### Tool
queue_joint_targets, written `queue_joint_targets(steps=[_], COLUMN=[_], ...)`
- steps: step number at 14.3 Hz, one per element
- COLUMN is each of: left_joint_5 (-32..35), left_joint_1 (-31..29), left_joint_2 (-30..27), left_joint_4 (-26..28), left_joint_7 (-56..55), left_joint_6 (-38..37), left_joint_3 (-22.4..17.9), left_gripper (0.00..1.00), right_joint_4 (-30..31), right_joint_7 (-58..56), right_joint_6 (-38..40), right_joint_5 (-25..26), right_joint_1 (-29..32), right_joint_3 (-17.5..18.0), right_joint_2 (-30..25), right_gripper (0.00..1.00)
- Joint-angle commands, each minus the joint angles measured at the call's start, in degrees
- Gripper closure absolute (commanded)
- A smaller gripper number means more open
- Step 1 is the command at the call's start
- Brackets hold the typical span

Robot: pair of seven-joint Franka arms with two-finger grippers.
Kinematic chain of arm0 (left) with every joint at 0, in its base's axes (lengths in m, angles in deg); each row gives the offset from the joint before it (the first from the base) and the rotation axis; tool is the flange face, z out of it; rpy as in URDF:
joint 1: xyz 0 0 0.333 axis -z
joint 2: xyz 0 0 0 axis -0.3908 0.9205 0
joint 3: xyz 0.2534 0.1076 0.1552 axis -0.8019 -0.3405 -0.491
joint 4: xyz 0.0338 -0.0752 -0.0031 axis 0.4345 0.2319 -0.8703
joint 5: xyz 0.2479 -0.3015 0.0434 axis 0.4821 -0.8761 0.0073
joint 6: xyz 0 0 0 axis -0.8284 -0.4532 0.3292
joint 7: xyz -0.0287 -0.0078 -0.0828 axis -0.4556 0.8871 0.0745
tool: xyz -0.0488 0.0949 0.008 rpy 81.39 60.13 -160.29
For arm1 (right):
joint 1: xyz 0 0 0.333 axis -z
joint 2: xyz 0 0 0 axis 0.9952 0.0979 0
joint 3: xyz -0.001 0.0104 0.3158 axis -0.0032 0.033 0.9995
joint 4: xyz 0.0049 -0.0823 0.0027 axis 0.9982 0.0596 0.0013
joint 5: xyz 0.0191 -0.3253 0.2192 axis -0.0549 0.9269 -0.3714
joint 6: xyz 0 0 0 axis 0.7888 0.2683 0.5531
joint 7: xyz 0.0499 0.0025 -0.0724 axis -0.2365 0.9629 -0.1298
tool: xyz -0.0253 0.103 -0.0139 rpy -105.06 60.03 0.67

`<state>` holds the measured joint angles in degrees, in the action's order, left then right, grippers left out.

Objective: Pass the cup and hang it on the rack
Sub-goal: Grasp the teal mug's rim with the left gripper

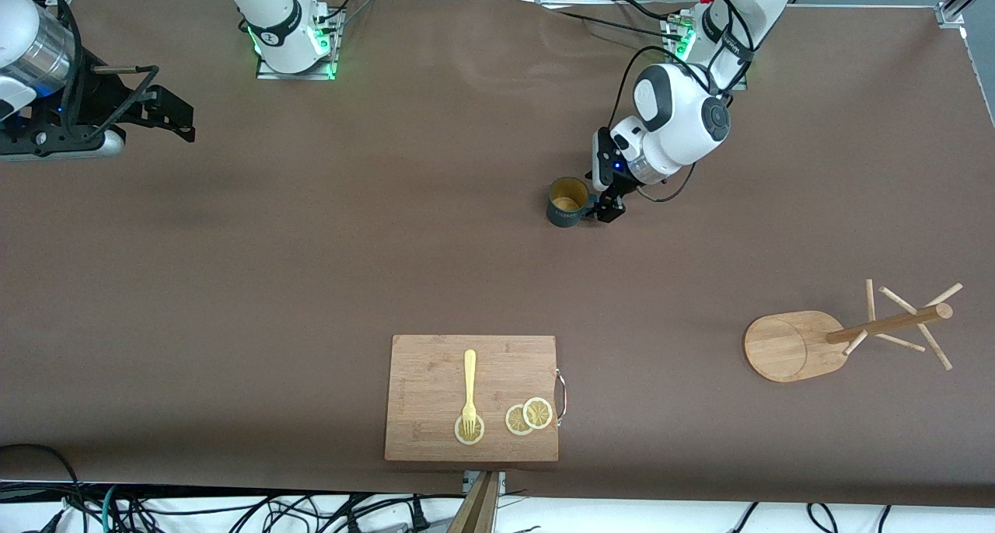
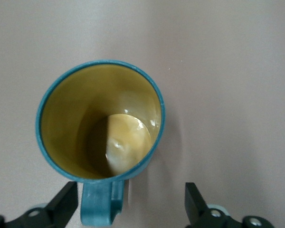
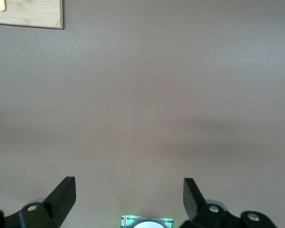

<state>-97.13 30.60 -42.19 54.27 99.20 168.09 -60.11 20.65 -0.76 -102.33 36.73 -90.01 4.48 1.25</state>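
Observation:
The cup [image 1: 566,200], dark teal with a yellowish inside, stands upright on the brown table in front of the left arm's base. In the left wrist view I look straight down into the cup [image 2: 102,121]. Its handle [image 2: 99,204] sits between the jaws of my left gripper [image 2: 130,197], close to one finger, with a wide gap to the other. My left gripper [image 1: 606,207] is open and low beside the cup. The rack [image 1: 793,345] stands toward the left arm's end, nearer the front camera than the cup. My right gripper [image 1: 175,117] waits open and empty [image 3: 128,190] over the right arm's end.
A wooden cutting board [image 1: 435,362] lies near the front edge, with a yellow fork [image 1: 469,389] and lemon slices [image 1: 529,416] on it. A corner of that cutting board [image 3: 33,12] shows in the right wrist view.

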Motion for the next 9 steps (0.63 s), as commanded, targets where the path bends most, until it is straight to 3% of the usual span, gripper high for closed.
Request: queue_joint_targets(steps=[1,2,4,8,9], left_joint_5=[-1.89,-1.89,-1.89,-2.42,-4.16], left_joint_1=[-0.21,-0.30,-0.39,-0.65,-0.91], left_joint_2=[-0.64,-0.64,-0.64,-0.64,-0.64], left_joint_4=[0.49,0.49,0.49,0.40,0.40], left_joint_7=[1.05,1.05,1.14,1.05,1.14], left_joint_6=[0.53,0.53,0.53,0.36,0.01], left_joint_3=[0.38,0.38,0.38,0.21,0.12], left_gripper=[0.27,0.44,0.65,1.00,1.00], right_joint_4=[-0.48,-0.48,-1.44,-3.03,-3.12], right_joint_7=[-0.87,-0.87,-0.87,-0.87,-0.96], right_joint_6=[-0.25,-0.25,-0.17,-0.17,-0.08], right_joint_5=[0.28,0.28,0.28,0.01,-0.08], right_joint_1=[1.23,1.23,1.23,1.14,1.14], right_joint_3=[0.89,0.80,0.45,-0.52,-0.61], right_joint_2=[-0.06,-0.14,-0.14,-0.05,-0.14], right_gripper=[0.00,0.00,0.00,0.00,0.00])
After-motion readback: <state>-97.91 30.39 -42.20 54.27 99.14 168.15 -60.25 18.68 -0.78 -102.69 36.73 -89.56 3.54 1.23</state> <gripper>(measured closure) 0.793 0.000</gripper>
